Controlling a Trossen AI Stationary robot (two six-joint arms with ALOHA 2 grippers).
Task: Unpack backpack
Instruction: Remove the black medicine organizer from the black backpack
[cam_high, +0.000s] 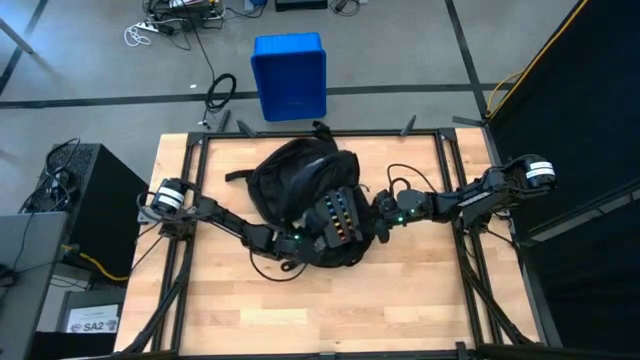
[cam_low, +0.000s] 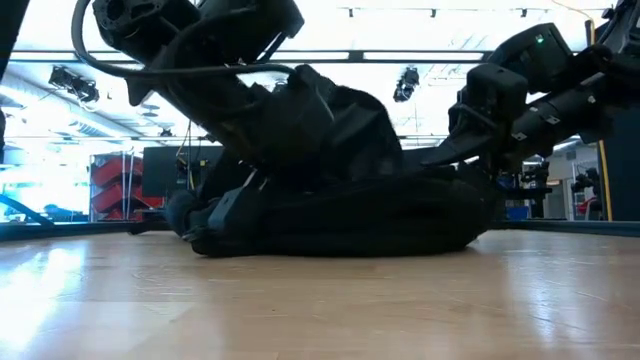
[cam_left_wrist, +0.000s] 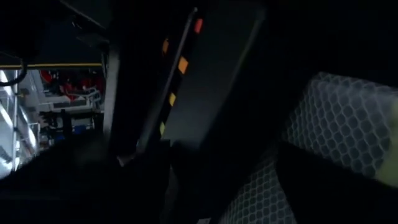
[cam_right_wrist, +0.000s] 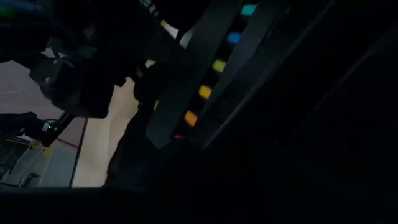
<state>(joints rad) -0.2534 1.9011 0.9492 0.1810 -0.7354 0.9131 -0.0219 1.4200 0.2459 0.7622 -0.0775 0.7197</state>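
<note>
**Backpack still packed, both arms at its opening**

High view: the backpack (cam_high: 300, 195) lies mid-table, toward the far edge. The left gripper (cam_high: 300, 240) and right gripper (cam_high: 383, 215) flank a dark item with coloured squares (cam_high: 337, 217) at its mouth; finger states cannot be told.

Low view: nothing lies unpacked on the table (cam_low: 320, 310).

Wrist views: the item remains inside.

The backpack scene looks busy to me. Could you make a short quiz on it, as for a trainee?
1. True or false: the backpack lies on the wooden table.
2. What stands on the floor beyond the table? A) blue bin B) red chair C) ladder
3. Fill in: the dark item in the backpack's opening bears a row of coloured ____.

Key: 1 true. 2 A, the blue bin. 3 spots. Both arms reach the opening, left gripper and right gripper.
</note>
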